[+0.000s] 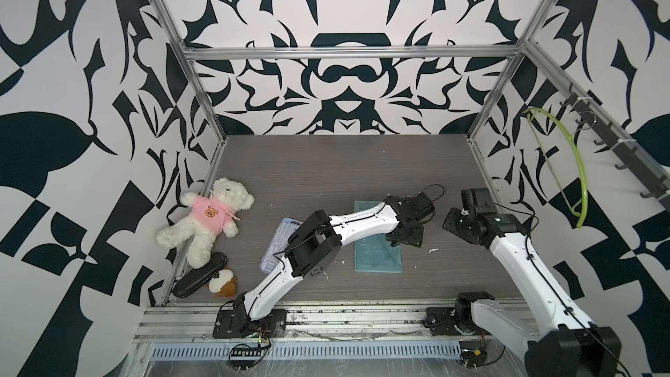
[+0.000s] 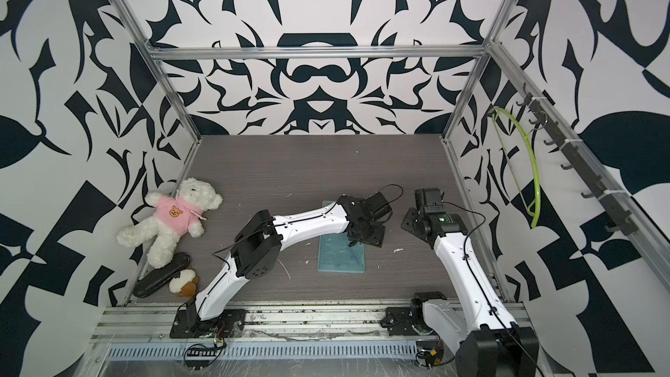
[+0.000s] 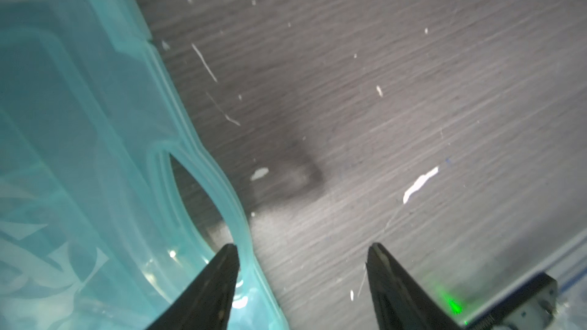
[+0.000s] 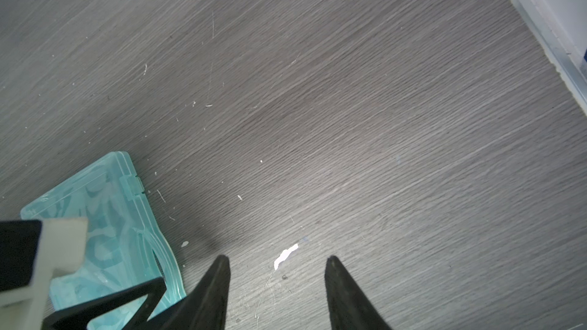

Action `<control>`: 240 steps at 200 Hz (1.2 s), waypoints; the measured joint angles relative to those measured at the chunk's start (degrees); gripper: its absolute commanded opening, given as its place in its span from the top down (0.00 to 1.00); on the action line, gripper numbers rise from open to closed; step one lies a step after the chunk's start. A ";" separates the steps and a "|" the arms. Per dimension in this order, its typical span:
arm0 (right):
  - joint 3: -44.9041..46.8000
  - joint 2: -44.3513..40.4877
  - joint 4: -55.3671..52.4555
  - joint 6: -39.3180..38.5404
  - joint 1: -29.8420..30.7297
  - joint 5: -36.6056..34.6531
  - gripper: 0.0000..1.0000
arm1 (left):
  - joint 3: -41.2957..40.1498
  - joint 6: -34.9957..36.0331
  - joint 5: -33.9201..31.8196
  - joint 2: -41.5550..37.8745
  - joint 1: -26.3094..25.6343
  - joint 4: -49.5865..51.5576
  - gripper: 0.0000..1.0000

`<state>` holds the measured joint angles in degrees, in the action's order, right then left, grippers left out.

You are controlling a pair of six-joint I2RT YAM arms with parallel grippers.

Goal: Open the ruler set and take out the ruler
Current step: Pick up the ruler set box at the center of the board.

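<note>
The ruler set is a flat teal see-through case lying shut on the table's middle. A triangular outline shows faintly through its lid; I cannot tell the ruler apart inside. My left gripper hangs open over the case's right long edge. One fingertip is above the rim by a curved notch, and the second stands over bare table. My right gripper is open over the table, right of the case, with nothing between its fingers.
A clear blue-rimmed case lies partly under the left arm. A white teddy, a black pouch and a small plush sit along the left wall. A white scrap lies right of the ruler set. A green hanger hangs on the right wall.
</note>
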<state>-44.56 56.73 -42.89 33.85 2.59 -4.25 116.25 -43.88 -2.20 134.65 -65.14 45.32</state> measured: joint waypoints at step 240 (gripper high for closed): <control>-0.35 5.88 1.11 -0.83 0.00 0.44 0.84 | 2.16 11.43 -7.58 3.74 -1.20 3.85 0.83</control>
<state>-44.91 62.61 -41.78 33.01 2.59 -3.81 118.41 -32.45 -9.78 138.39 -66.35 49.17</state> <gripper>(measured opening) 0.161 0.163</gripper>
